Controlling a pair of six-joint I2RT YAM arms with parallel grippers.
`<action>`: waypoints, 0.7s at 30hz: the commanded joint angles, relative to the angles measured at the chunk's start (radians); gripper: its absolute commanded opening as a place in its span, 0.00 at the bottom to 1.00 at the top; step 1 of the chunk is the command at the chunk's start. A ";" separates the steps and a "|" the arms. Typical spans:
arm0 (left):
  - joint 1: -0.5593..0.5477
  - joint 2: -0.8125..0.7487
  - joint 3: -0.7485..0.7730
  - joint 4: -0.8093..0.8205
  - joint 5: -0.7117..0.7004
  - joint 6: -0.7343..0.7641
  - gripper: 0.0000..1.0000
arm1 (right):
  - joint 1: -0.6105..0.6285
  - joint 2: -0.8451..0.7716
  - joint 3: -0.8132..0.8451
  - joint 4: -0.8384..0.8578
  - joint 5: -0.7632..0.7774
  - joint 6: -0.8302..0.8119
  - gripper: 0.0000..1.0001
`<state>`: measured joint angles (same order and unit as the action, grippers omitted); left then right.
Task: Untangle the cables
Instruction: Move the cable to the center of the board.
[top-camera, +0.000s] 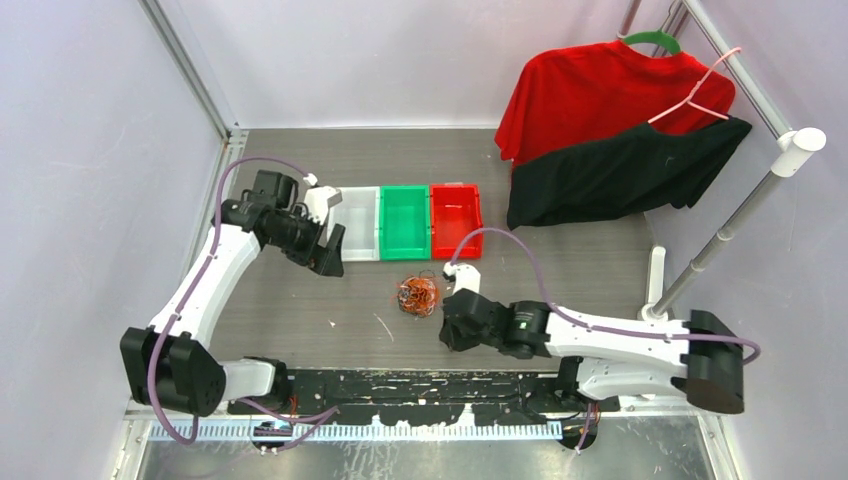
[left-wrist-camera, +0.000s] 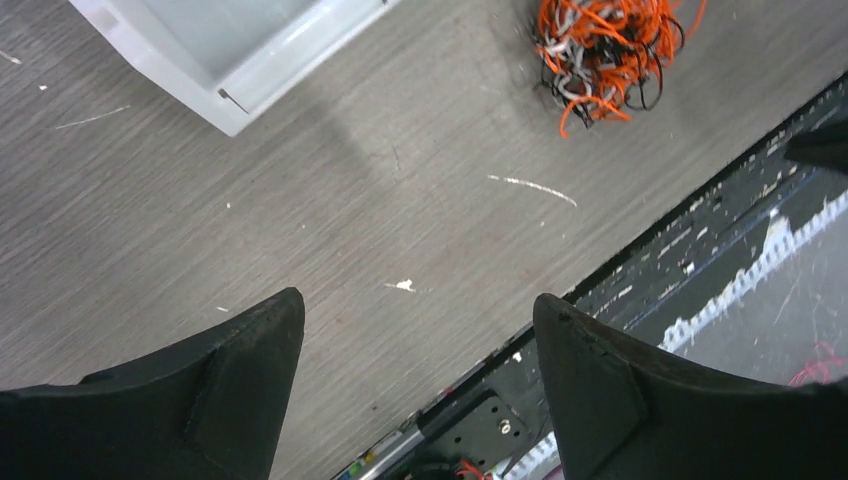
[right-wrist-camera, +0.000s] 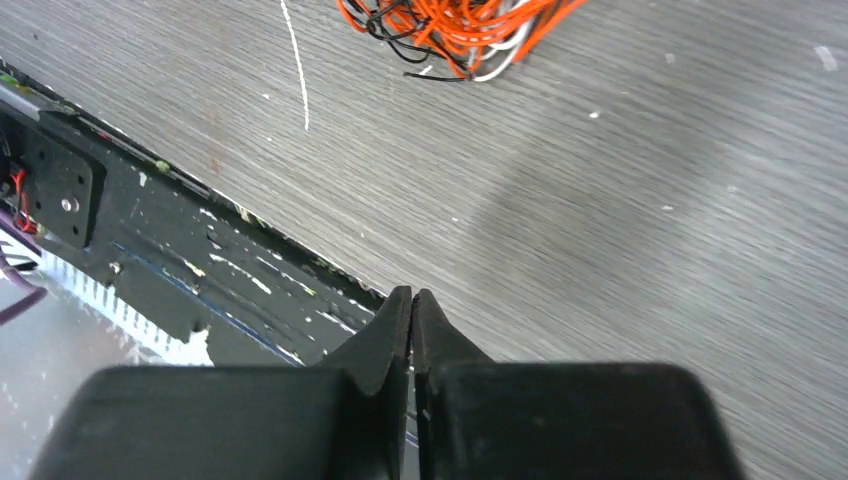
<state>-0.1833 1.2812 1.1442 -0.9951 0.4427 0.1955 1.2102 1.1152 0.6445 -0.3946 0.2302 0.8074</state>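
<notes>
A tangled clump of thin orange, black and white cables (top-camera: 417, 296) lies on the grey table in front of the green bin. It shows at the top of the left wrist view (left-wrist-camera: 603, 52) and of the right wrist view (right-wrist-camera: 460, 28). My left gripper (top-camera: 330, 262) is open and empty, hanging above the table left of the clump, near the clear bin; its fingers (left-wrist-camera: 250, 370) stand wide apart. My right gripper (top-camera: 452, 332) is shut and empty, just right of and nearer than the clump, its fingertips (right-wrist-camera: 398, 305) pressed together above the table's front edge.
Three bins stand in a row behind the clump: clear (top-camera: 358, 222), green (top-camera: 404, 222), red (top-camera: 455, 219). A red shirt (top-camera: 600, 90) and a black shirt (top-camera: 620, 175) hang on a rack at the back right. A black rail (top-camera: 420, 385) runs along the front edge.
</notes>
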 joint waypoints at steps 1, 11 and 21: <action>-0.001 -0.062 0.026 -0.087 0.065 0.089 0.84 | 0.003 -0.107 0.029 -0.198 0.090 0.035 0.28; -0.001 -0.067 0.047 -0.126 0.062 0.105 0.86 | -0.228 0.119 0.098 0.120 0.124 -0.063 0.69; 0.000 -0.101 0.014 -0.094 0.055 0.096 0.86 | -0.315 0.352 0.115 0.382 -0.048 -0.105 0.34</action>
<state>-0.1833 1.2160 1.1484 -1.1000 0.4805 0.2901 0.8898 1.4353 0.7204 -0.1692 0.2653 0.7238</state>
